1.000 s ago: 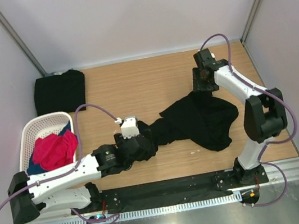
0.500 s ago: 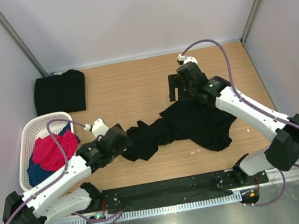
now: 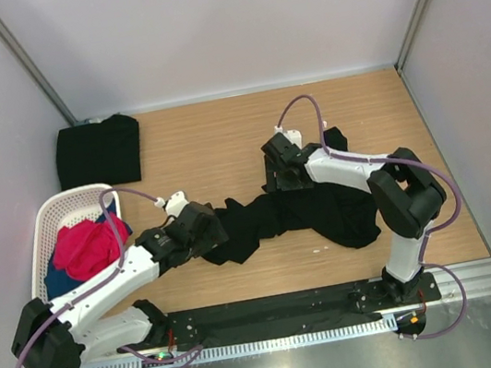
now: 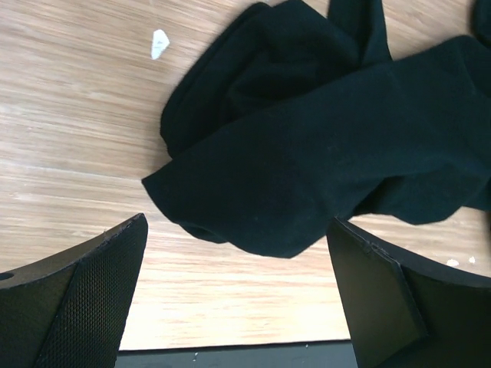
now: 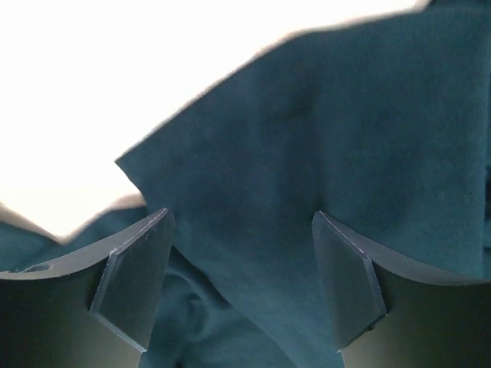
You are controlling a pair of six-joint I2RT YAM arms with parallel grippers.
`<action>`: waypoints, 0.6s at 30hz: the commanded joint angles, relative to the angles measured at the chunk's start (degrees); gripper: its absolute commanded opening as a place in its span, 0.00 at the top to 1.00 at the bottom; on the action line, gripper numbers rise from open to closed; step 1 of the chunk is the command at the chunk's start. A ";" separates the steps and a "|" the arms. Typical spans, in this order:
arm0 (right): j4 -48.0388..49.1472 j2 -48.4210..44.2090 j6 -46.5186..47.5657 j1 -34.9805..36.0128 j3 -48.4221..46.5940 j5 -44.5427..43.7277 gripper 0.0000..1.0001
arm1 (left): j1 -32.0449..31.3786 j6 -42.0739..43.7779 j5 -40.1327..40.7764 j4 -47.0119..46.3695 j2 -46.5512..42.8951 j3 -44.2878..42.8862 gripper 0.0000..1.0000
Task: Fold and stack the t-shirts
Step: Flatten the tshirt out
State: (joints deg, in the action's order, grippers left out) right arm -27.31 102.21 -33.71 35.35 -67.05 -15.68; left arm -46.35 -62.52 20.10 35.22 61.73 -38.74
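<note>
A crumpled black t-shirt (image 3: 342, 201) lies stretched across the middle of the table. A second black t-shirt (image 3: 98, 151) lies folded at the back left corner. My left gripper (image 3: 212, 229) is open and empty at the crumpled shirt's left end. In the left wrist view, that gripper (image 4: 238, 249) has the cloth's tip (image 4: 307, 153) just ahead of its jaws. My right gripper (image 3: 279, 179) is open, low over the shirt's upper edge. In the right wrist view, that gripper (image 5: 242, 230) has dark cloth (image 5: 322, 138) spanning the gap under its jaws.
A white mesh basket (image 3: 49, 220) at the left holds red-pink (image 3: 87, 246) and blue garments. Bare wooden table (image 3: 211, 143) lies between the folded shirt and the crumpled one. Grey walls close in the back and sides. A black strip edges the table's near side.
My right gripper has swung from the back right leftward and down onto the shirt's upper edge. My left gripper drew back left.
</note>
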 commanded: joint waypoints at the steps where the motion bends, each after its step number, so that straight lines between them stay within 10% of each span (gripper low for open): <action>1: 5.07 -1.93 -3.55 0.59 -1.69 -4.71 0.21 | 0.29 3.72 -1.56 -1.75 -0.39 -1.33 0.01; 18: 8.94 9.40 -2.76 0.94 -3.79 -2.34 0.40 | 0.29 5.04 0.38 0.63 3.13 -3.00 0.01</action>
State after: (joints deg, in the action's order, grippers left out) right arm -21.37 108.20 -36.03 35.94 -69.21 -18.70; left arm -46.35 -58.02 19.40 35.53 65.10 -41.52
